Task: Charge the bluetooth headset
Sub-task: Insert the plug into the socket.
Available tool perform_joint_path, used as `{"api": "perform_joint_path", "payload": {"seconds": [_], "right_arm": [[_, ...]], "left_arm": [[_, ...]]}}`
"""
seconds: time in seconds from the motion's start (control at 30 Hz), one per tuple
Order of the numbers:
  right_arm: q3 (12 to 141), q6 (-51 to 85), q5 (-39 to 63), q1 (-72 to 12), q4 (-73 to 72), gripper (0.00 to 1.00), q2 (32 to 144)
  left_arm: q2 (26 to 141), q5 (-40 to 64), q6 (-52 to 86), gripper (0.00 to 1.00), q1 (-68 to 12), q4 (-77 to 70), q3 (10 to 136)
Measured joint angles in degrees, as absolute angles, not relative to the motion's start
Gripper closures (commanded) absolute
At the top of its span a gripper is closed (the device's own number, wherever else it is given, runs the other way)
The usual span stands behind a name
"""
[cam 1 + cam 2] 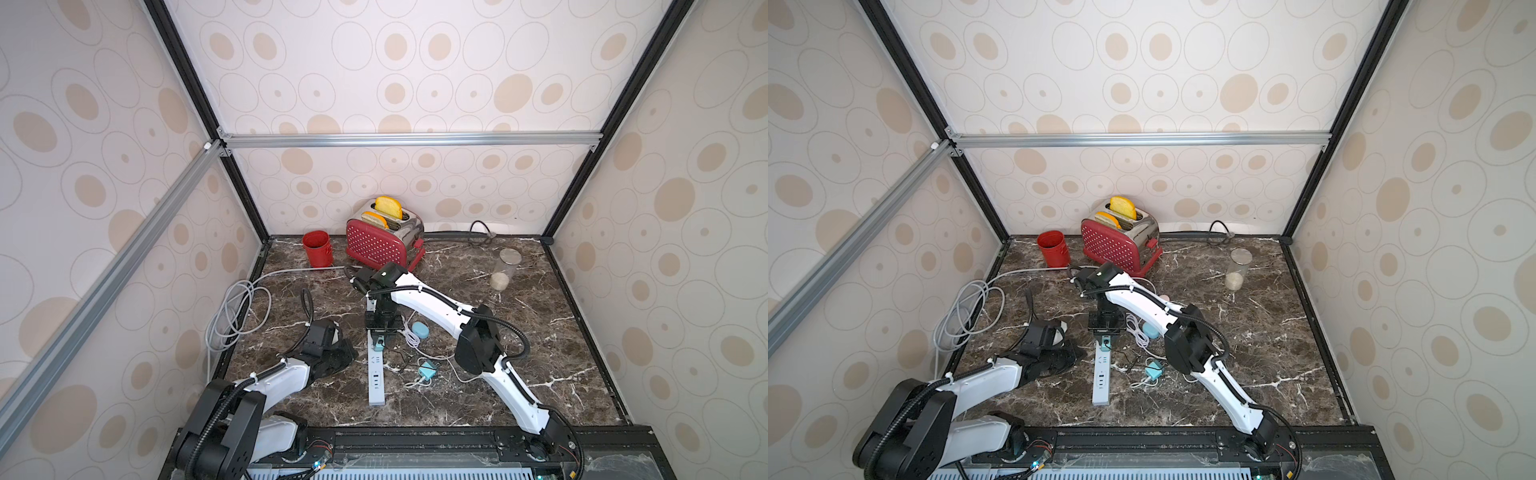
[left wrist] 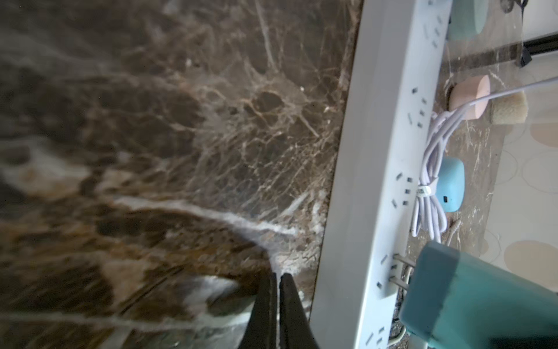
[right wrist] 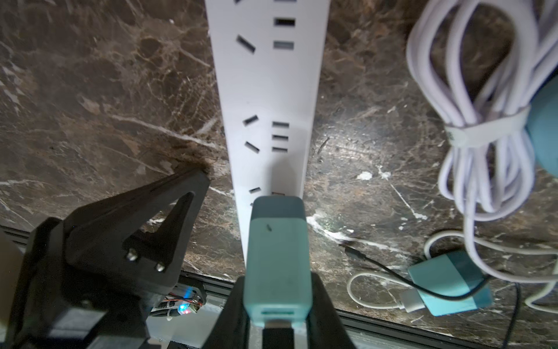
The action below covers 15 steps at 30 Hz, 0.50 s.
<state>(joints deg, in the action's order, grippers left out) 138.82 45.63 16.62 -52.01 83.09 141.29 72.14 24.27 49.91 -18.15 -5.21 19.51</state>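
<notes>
My right gripper (image 3: 277,284) is shut on a teal charger plug (image 3: 277,241) and holds it down onto the white power strip (image 3: 268,84). The plug's two metal prongs (image 2: 401,266) meet the strip's slots, with part of their length still showing. My left gripper (image 2: 278,276) is shut and empty, its tips on the marble just beside the strip (image 1: 376,382). The blue oval headset case (image 1: 419,330) lies right of the strip, against a tied bundle of pale cable (image 3: 483,121). In both top views the right gripper (image 1: 1105,336) stands upright over the strip (image 1: 1100,382).
A second teal adapter (image 1: 428,370) with a white USB lead and a thin black wire lies near the strip. At the back stand a red toaster (image 1: 384,241), a red cup (image 1: 317,248) and a glass jar (image 1: 505,270). Grey cable (image 1: 237,316) coils at the left wall.
</notes>
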Motion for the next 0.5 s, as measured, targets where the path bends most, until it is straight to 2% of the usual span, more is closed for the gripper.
{"api": "perform_joint_path", "payload": {"seconds": [0.5], "right_arm": [[148.5,44.5,16.6,-52.0,88.7,1.00,146.5]], "left_arm": [[77.4,30.6,50.6,1.00,-18.2,-13.6,19.5]]}}
